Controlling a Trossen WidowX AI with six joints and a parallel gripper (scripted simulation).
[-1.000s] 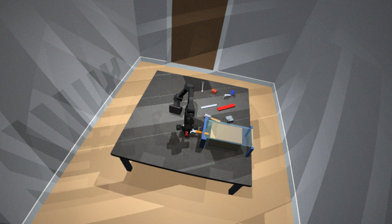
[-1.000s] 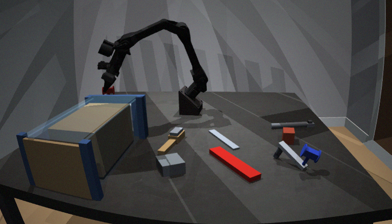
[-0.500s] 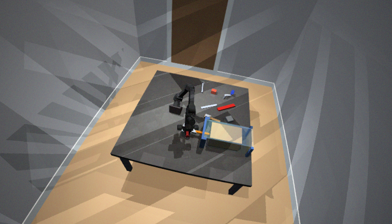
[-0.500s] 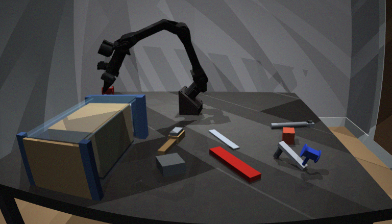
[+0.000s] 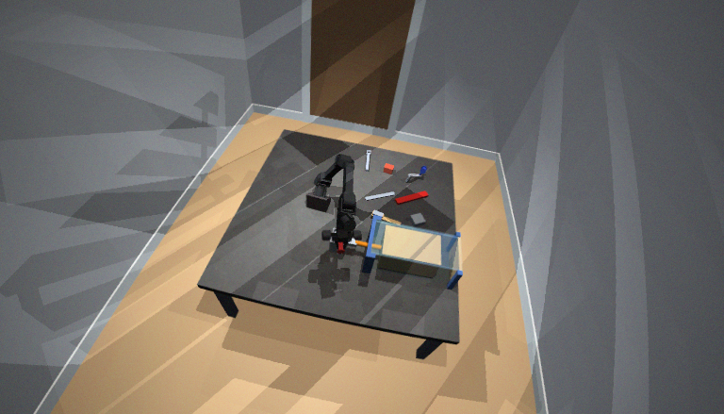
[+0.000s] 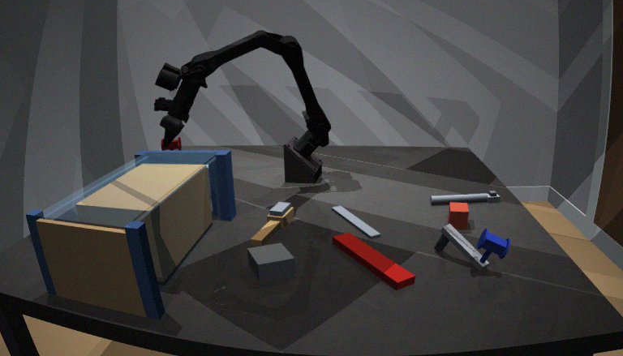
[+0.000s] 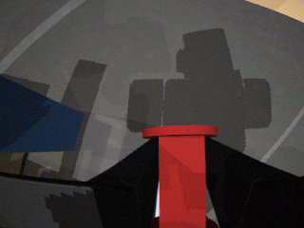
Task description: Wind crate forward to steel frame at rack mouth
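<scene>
My gripper is shut on the red knob of the winch handle, beyond the cubby's mouth. Light metal parts show beside the fingers in the top view; the key and the winch's top hole are hidden. An orange strap runs from there into the cubby. The tan crate sits flat inside the clear-panelled cubby, its front close behind the blue frame at the mouth. Whether they touch I cannot tell.
Beside the cubby lie a tan-handled tool, a grey block, a flat light bar and a red bar. Farther off are an orange cube, a blue-knobbed crank and a grey rod tool.
</scene>
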